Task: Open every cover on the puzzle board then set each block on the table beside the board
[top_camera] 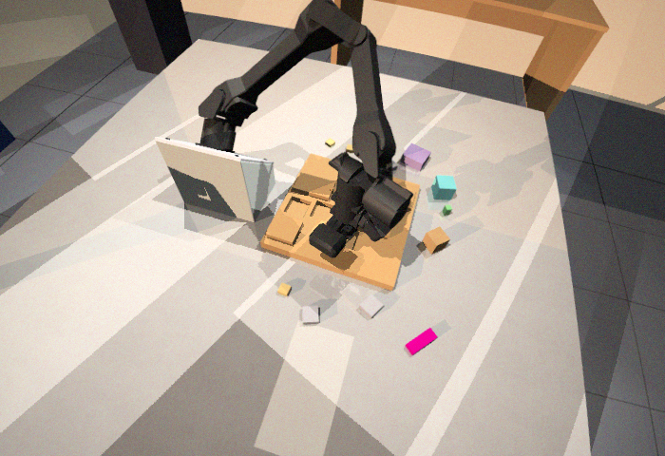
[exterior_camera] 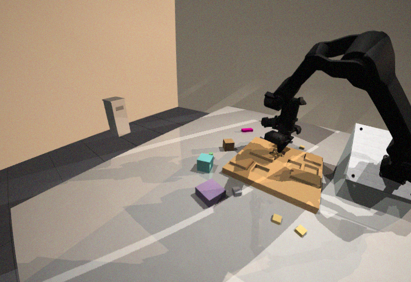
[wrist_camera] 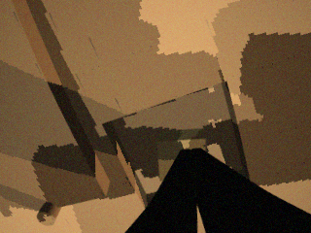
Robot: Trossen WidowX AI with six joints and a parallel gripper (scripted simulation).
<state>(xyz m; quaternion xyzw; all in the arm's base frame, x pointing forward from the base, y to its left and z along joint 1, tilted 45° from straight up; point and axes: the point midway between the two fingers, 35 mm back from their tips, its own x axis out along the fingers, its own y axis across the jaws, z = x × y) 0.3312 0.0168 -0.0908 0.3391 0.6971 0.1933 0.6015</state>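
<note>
Several loose blocks, among them a purple one (exterior_camera: 209, 191) and a teal one (exterior_camera: 205, 162), lie on my surface (exterior_camera: 113, 212) around the wooden board (exterior_camera: 299, 195), where my tool (exterior_camera: 278, 150) presses down, clenched on nothing.

Raised covers (exterior_camera: 260, 155) crowd the board (exterior_camera: 279, 189); scattered blocks ring it, the purple block (exterior_camera: 209, 191) among them.

In the top view the arm's wrist hides the puzzle board's (top_camera: 376, 269) middle wells; their contents cannot be told
</note>
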